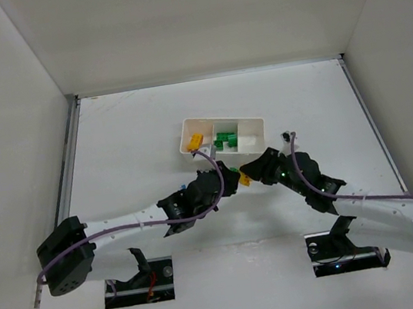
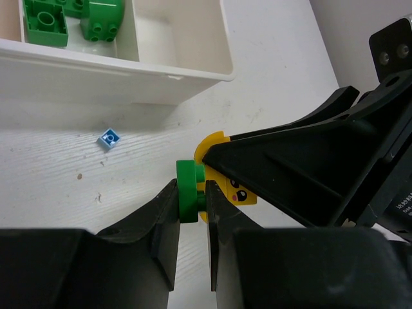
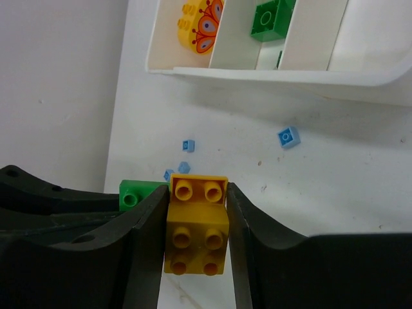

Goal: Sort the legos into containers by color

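Observation:
My left gripper (image 2: pixel 192 190) is shut on a flat green lego (image 2: pixel 187 191) well above the table. A yellow-orange lego (image 3: pixel 196 228) is stuck to the green one (image 3: pixel 138 191). The right gripper (image 3: pixel 197 190) is shut on the yellow one, with both fingers pressed against its sides. The two grippers meet tip to tip (image 1: pixel 230 180) (image 1: pixel 246 172) just in front of the white three-compartment tray (image 1: pixel 252 122). The tray holds a patterned yellow piece (image 3: pixel 201 26) in its left compartment and green bricks (image 2: pixel 45 20) in its middle one. Tiny light-blue legos (image 3: pixel 288 136) (image 3: pixel 187 145) lie on the table near the tray.
White walls enclose the table on the left, back and right. The tray's near wall (image 2: pixel 96 80) stands close ahead of both grippers. One small blue brick (image 2: pixel 108 138) lies just left of the left gripper's fingers.

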You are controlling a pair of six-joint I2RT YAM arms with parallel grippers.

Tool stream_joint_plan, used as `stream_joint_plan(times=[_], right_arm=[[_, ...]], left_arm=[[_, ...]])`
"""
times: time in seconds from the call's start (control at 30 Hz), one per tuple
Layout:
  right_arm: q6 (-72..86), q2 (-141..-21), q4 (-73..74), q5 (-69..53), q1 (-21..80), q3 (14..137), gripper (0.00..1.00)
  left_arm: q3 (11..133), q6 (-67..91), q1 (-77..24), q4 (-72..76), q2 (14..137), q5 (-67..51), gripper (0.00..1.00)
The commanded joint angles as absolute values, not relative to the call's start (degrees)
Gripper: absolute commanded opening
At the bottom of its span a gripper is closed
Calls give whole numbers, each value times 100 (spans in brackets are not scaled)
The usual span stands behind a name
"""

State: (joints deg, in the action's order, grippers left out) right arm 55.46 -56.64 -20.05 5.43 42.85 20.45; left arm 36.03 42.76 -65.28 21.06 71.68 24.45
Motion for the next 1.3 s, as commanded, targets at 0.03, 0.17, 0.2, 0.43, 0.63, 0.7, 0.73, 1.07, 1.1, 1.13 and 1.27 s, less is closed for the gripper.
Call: stream_joint_plan(times=[0.03, 0.17, 0.2, 0.43, 0.63, 0.7, 0.73, 1.07, 1.1, 1.13, 1.27], right_arm=[[5537, -5222, -2399, 835, 4320, 2039, 29], [5485, -4633, -2154, 738, 4162, 1872, 28], [5467, -4475, -2032, 721, 4101, 1846, 28], [5370, -3736, -1486, 694, 3819, 1670, 28], [5335, -3700, -1450, 721, 3827, 1644, 28], [5309, -3718, -1450, 729, 3827, 1661, 28], [5274, -3735, -1441, 729, 3827, 1687, 29], [5133, -4472, -1704, 765, 3950, 2082, 29], [5072, -4665, -1775, 791, 4029, 2222, 29], [4984, -4911, -1871, 817, 4091, 2389, 29], [4747, -6158, -2258, 818, 4214, 3214, 29]], left_arm=[[3533, 4245, -6482, 2285, 6917, 2479, 10], [3481, 4166, -6236, 2215, 6751, 2496, 10], [3480, 4140, -6157, 2189, 6706, 2513, 10], [3945, 3666, -5525, 2311, 6872, 2505, 10], [4754, 3252, -5076, 2566, 7681, 2259, 10], [4860, 3200, -5067, 2593, 7734, 2250, 10], [4895, 3147, -5058, 2593, 7760, 2267, 10], [5010, 2980, -4759, 2575, 7770, 2285, 10], [4966, 2953, -4759, 2575, 7674, 2303, 10], [4905, 2944, -4742, 2558, 7551, 2303, 10], [4440, 2936, -4566, 2365, 6691, 2530, 10]])
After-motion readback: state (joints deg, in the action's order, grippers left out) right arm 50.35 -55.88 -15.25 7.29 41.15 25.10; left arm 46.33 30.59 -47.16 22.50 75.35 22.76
